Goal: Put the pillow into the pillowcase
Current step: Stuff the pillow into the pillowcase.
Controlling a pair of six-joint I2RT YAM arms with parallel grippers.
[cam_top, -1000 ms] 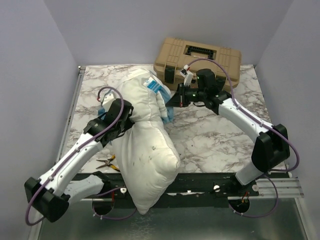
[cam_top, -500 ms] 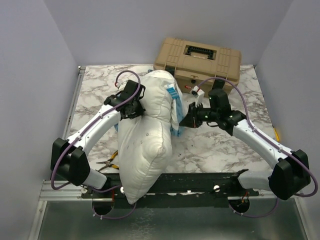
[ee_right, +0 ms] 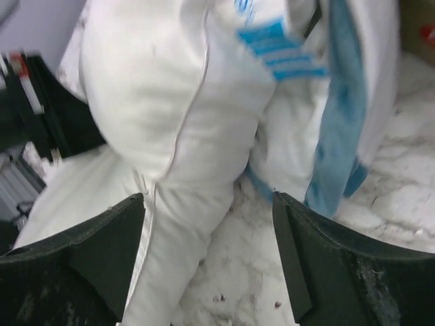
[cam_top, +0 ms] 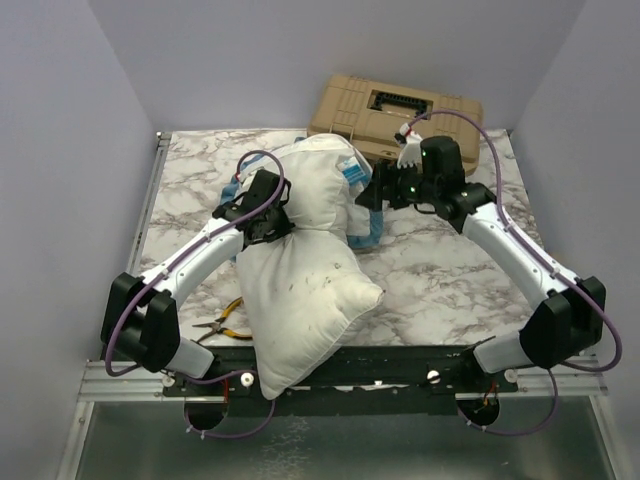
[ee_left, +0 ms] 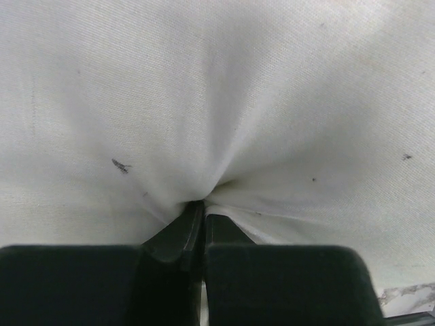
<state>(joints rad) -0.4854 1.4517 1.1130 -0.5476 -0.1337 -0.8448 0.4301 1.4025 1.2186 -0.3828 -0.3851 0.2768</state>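
**Left claw pinching the pillow, right claw spread wide beside it**

My left claw [ee_left: 202,219] is clamped tight on a fold of the pillow [cam_top: 310,290]. In the left wrist view the white, speckled fabric puckers into the seam between my two fingers and fills everything above them. From above, that claw [cam_top: 272,215] bites the pillow's left flank at its narrowed waist.

My right claw [ee_right: 207,200] stands with its jaws far apart and holds nothing. The pillow's plump far end bulges just beyond the gap. The pillowcase [ee_right: 340,122] hangs to the right of it, a blue frilled strip draping down to the marble. From above, this claw [cam_top: 374,192] sits just beside the pillow's far right corner, near a blue-striped label [cam_top: 356,172].

The pillow lies diagonally on the table [cam_top: 450,270]. Its far end is close to the tan toolbox [cam_top: 395,110] and its near end hangs past the front edge, between my two bases. The pillowcase [cam_top: 370,228] shows only as blue edging on either side of the far end. I cannot tell how far it covers the pillow. Pliers [cam_top: 220,323] lie left of the pillow.
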